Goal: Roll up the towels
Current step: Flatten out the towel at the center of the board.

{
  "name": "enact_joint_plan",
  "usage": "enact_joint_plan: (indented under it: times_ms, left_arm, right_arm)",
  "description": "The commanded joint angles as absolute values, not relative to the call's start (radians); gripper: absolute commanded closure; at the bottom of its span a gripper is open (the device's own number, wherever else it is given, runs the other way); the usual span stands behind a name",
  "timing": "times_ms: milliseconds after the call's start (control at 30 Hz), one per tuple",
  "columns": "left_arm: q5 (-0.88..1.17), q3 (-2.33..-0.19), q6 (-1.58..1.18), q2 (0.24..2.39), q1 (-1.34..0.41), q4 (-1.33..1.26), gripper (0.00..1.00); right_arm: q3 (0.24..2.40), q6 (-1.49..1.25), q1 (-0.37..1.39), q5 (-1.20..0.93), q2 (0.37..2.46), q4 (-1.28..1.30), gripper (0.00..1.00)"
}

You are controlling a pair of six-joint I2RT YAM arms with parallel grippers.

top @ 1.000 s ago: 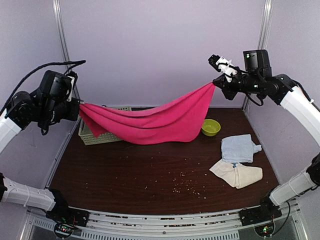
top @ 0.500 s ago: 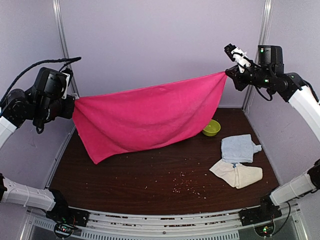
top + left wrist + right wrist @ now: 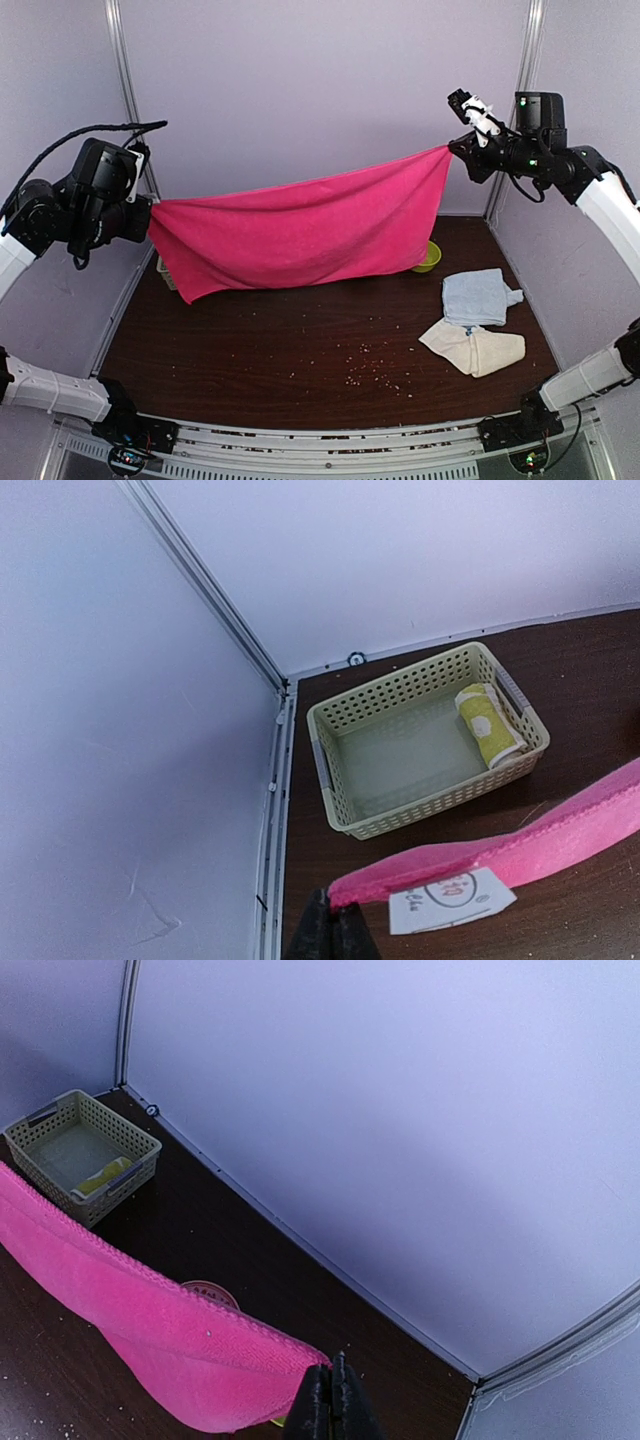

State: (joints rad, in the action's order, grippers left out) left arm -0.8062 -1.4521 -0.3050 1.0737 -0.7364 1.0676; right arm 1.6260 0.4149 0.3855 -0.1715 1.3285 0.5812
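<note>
The long pink towel hangs stretched in the air between my two grippers, high above the table. My left gripper is shut on its left corner, which shows with a white label in the left wrist view. My right gripper is shut on its right corner, seen in the right wrist view. The light blue towel and the cream towel lie loosely folded at the right of the table. The yellow towel lies rolled in the green basket.
The basket stands at the back left corner, mostly hidden by the pink towel in the top view. A yellow-green bowl peeks out behind the towel's right end. Crumbs dot the dark table. Walls close in at left, back and right.
The arms spread apart and rose, pulling the sagging pink towel into a taut sheet. Since half a second ago its lower left edge has lifted and the left gripper has dropped slightly.
</note>
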Motion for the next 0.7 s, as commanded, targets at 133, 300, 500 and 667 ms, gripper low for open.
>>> enact_joint_plan:
  times_ms: [133,300,500,667]
  left_arm:
    - [-0.639,-1.439,-0.337,0.973,-0.731,1.078,1.00]
    - [-0.408,-1.413,-0.308,0.888,-0.732,1.055,1.00]
    - [-0.339,-1.433,-0.329,0.831,-0.731,1.052,1.00]
    - [-0.416,-1.384,-0.314,0.906,-0.731,1.050,1.00]
  right_arm:
    - [1.446,0.415,0.376,-0.350,1.133,0.655,1.00]
    - [1.360,0.459,0.374,-0.488,0.959,0.726,1.00]
    - [1.338,0.492,0.360,-0.666,0.934,0.802,1.00]
    - [1.331,0.504,0.360,-0.595,0.998,0.771,1.00]
